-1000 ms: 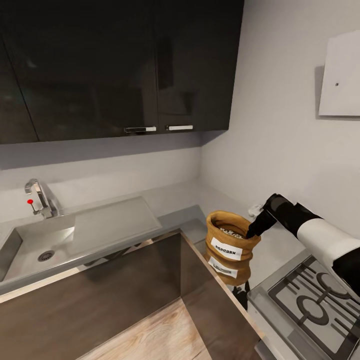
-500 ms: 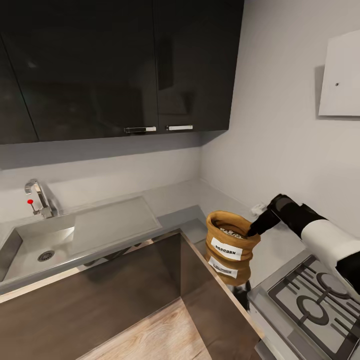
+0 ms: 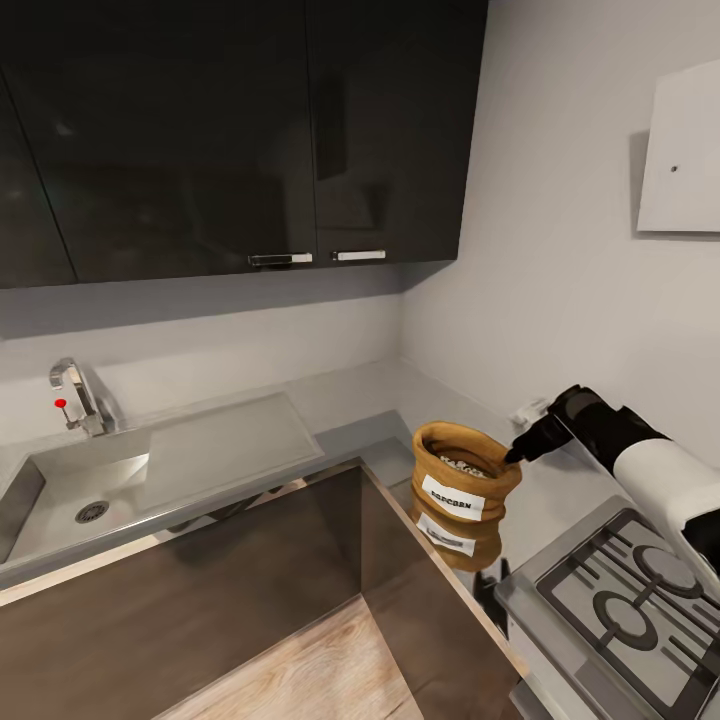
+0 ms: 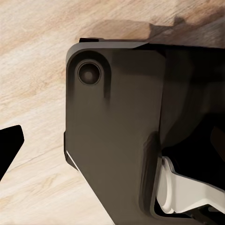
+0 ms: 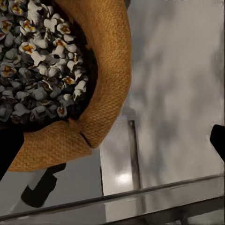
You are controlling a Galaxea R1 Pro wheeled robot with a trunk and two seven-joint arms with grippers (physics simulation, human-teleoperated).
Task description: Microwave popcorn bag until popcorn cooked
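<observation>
The popcorn bag [image 3: 465,482], a tan-brown sack with a rolled rim and a white label, stands upright on the grey countertop [image 3: 380,392] in the corner, beside the hob. Pale popcorn pieces [image 5: 40,61] fill it. My right gripper [image 3: 517,455] is open at the bag's right rim [image 5: 101,117], its fingertips [image 5: 9,150] wide apart, with part of the rim between them. My left gripper [image 4: 112,147] hangs low over the wood floor beside my dark base; one fingertip [image 4: 9,147] shows at the frame's edge, set wide. The microwave is out of view.
A gas hob [image 3: 630,600] with black grates lies right of the bag, under my right arm. A steel sink [image 3: 70,490] with a tap [image 3: 80,395] is at the left. Dark wall cabinets [image 3: 250,130] hang above the counter. A white panel [image 3: 685,150] is on the right wall.
My right arm has drawn back to the right and slightly up, so the gripper went from over the bag's mouth to its right rim. The bag has not moved.
</observation>
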